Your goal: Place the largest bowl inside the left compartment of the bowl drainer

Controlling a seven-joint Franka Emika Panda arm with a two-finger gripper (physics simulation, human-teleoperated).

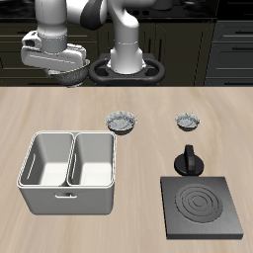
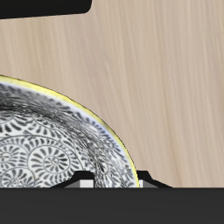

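My gripper (image 1: 59, 65) is raised high above the table's back edge, behind the bowl drainer (image 1: 69, 198). It is shut on the rim of the largest bowl (image 1: 71, 71), which hangs tilted under it. In the wrist view the bowl (image 2: 52, 144) shows its speckled inside and yellow-edged rim, clamped at the gripper (image 2: 114, 180). The drainer is a light grey tub with two square wells, one nearer the table's side edge (image 1: 44, 163) and one nearer the small bowls (image 1: 94, 161). Both wells hold nothing.
Two smaller patterned bowls (image 1: 122, 122) (image 1: 189, 122) sit on the table behind the drainer and the stove. A black square stove plate (image 1: 203, 208) lies near the front edge, with a black knobbed object (image 1: 188, 161) just behind it.
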